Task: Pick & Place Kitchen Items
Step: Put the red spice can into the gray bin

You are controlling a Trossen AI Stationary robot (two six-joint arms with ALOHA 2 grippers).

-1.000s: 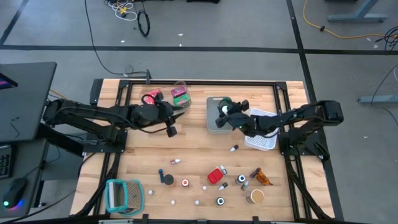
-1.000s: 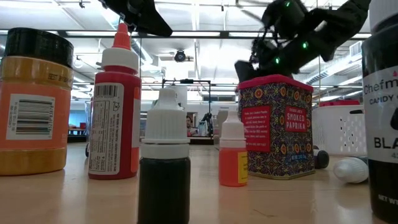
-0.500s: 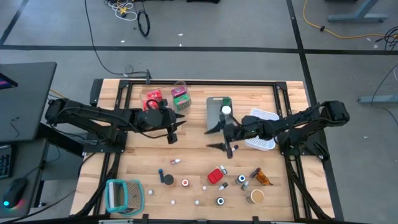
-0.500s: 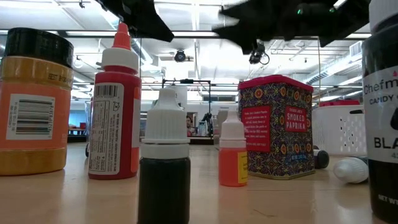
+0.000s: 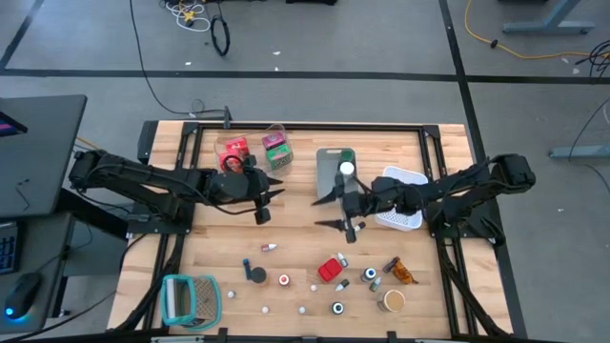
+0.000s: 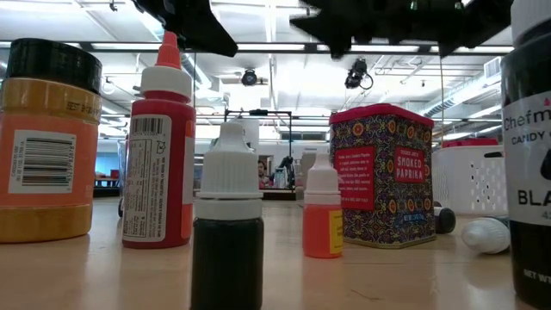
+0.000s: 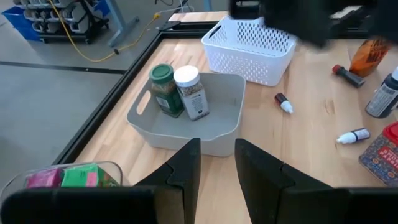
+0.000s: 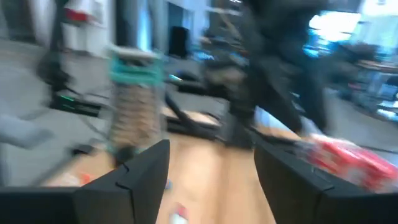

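The kitchen items lie mostly near the table's front edge: a red paprika tin [image 5: 331, 270] [image 6: 379, 176], small capped bottles [image 5: 370, 276] and a brown jar [image 5: 391, 301]. Two capped jars [image 7: 180, 92] stand in the grey bin [image 5: 329, 186]. Red and green packets [image 5: 278, 148] sit in a clear bin at the far left. My left gripper [image 5: 276, 193] [image 7: 216, 144] hovers open left of the grey bin, with nothing between its fingers. My right gripper [image 5: 318, 213] [image 8: 210, 148] hovers open just on the near side of that bin, pointing level toward the table's left, and holds nothing.
A white basket [image 5: 400, 211] stands right of the grey bin, under the right arm. A teal-and-white ribbed holder [image 5: 191, 297] sits at the near left corner. In the low view an orange jar [image 6: 47, 142] and a red squeeze bottle [image 6: 159, 146] stand close to the camera.
My right gripper has left the grey bin, going toward the table's near edge and left and rising. It has turned from pointing down to pointing level at the table's left. The two jars stay standing in the bin.
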